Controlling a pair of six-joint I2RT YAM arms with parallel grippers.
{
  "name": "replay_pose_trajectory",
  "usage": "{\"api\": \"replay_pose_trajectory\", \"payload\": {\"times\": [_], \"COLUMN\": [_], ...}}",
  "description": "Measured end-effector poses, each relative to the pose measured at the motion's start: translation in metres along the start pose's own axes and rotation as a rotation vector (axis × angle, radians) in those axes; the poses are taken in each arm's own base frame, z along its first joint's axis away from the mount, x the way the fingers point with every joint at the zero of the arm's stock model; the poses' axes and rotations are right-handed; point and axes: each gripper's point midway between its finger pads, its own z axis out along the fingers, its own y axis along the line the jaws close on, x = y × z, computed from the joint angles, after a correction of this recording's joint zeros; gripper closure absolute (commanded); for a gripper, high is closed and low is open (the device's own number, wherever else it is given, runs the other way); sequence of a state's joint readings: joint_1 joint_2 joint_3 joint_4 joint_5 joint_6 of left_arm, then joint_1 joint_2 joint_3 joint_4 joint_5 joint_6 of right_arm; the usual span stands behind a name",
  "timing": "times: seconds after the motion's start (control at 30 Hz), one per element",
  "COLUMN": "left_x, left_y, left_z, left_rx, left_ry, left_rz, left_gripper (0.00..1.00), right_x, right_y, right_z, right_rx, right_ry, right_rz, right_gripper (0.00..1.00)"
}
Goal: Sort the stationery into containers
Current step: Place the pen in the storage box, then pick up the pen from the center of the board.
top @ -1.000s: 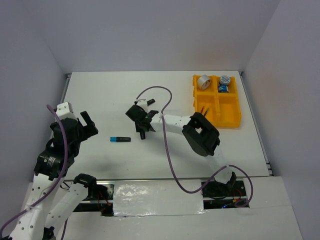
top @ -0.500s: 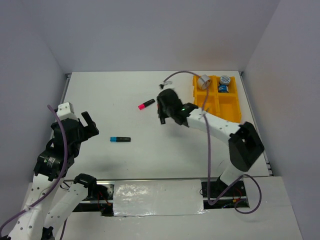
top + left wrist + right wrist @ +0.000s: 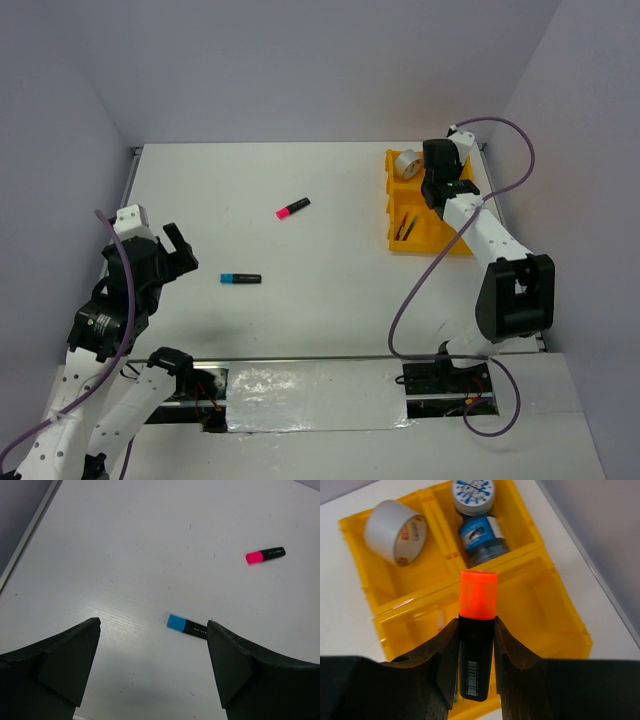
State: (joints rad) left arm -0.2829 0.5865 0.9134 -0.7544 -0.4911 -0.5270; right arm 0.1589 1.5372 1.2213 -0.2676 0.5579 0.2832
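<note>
orange highlighter (image 3: 478, 597): clamped in the right pincer (image 3: 476, 626); matt black plastic barrel, paper-like barcode label, glossy translucent cap
fingers (image 3: 440, 660): dark, smooth, matt plastic
tray (image 3: 540, 605): below the right pincer's tip; glossy yellow-orange plastic
silver tape ring (image 3: 396, 532): ahead-left of that pincer; dull silver-grey film, printed core
table (image 3: 125, 555): under the left pincer (image 3: 153, 624); white, matt, faintly grained

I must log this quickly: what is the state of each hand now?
Left hand: open, empty.
Right hand: closed on the orange highlighter.
</note>
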Motion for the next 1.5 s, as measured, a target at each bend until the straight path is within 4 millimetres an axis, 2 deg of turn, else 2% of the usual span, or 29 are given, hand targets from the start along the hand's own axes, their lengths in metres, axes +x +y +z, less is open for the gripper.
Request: {"api": "replay_pose_trajectory", "payload": {"times": [0.1,0.27,0.37,0.5,0.6,0.7,0.8,0.87,0.97,1.07,1.13,1.17,1.2,1.23,1.3,1.37,1.43,1.5], "left_x": [0.0,-0.002,-0.002,-0.002,-0.002,-0.001,-0.001,-0.001,-0.001,0.0,0.001,0.001,0.002,0.003,0.005,0.009,0.011,0.012], "left_y": [-0.001,-0.001,-0.002,-0.002,-0.002,-0.002,-0.003,-0.003,-0.003,-0.003,-0.004,-0.004,-0.004,-0.003,0.0,0.008,0.019,0.029], "left_z": [0.0,-0.003,-0.004,-0.004,-0.004,-0.004,-0.004,-0.004,-0.004,-0.003,-0.002,-0.001,0.0,0.002,0.007,0.012,0.016,0.019], "left_rx": [0.003,0.012,0.019,0.021,0.022,0.022,0.023,0.023,0.022,0.02,0.02,0.018,0.012,0.002,-0.033,-0.091,-0.162,-0.214], "left_ry": [-0.001,-0.011,-0.015,-0.013,-0.013,-0.013,-0.013,-0.012,-0.009,-0.004,0.0,0.003,0.006,0.012,0.024,0.047,0.059,0.067], "left_rz": [0.001,-0.004,-0.004,-0.002,-0.002,-0.001,-0.001,-0.001,0.001,0.004,0.007,0.009,0.01,0.013,0.016,0.016,0.003,-0.005], "left_gripper": [0.01,0.01,0.01,0.01,0.01,0.01,0.01,0.01,0.01,0.01,0.01,0.01,0.01,0.01,0.01,0.01,0.01,0.01], "right_x": [0.007,0.038,0.055,0.057,0.056,0.057,0.061,0.064,0.066,0.066,0.057,0.05,0.043,0.038,0.037,0.054,0.09,0.135], "right_y": [-0.019,-0.042,-0.053,-0.062,-0.068,-0.073,-0.077,-0.079,-0.078,-0.07,-0.047,-0.024,0.004,0.046,0.129,0.199,0.247,0.281], "right_z": [0.018,0.043,0.047,0.047,0.048,0.051,0.055,0.056,0.055,0.051,0.037,0.023,0.003,-0.025,-0.091,-0.167,-0.232,-0.267], "right_rx": [0.078,0.201,0.256,0.29,0.304,0.316,0.327,0.33,0.322,0.279,0.197,0.122,0.027,-0.122,-0.455,-0.79,-1.049,-1.177], "right_ry": [0.031,0.12,0.164,0.166,0.165,0.171,0.183,0.192,0.203,0.217,0.192,0.168,0.131,0.095,0.031,-0.009,-0.019,0.011], "right_rz": [0.012,-0.007,-0.022,-0.016,-0.012,-0.011,-0.008,-0.008,-0.008,-0.01,-0.041,-0.071,-0.114,-0.163,-0.249,-0.348,-0.466,-0.595], "right_gripper": [0.79,0.8,0.8,0.73,0.61,0.53,0.29,0.23,0.22,0.21,0.16,0.16,0.11,0.01,0.0,0.0,0.0,0.01]}}
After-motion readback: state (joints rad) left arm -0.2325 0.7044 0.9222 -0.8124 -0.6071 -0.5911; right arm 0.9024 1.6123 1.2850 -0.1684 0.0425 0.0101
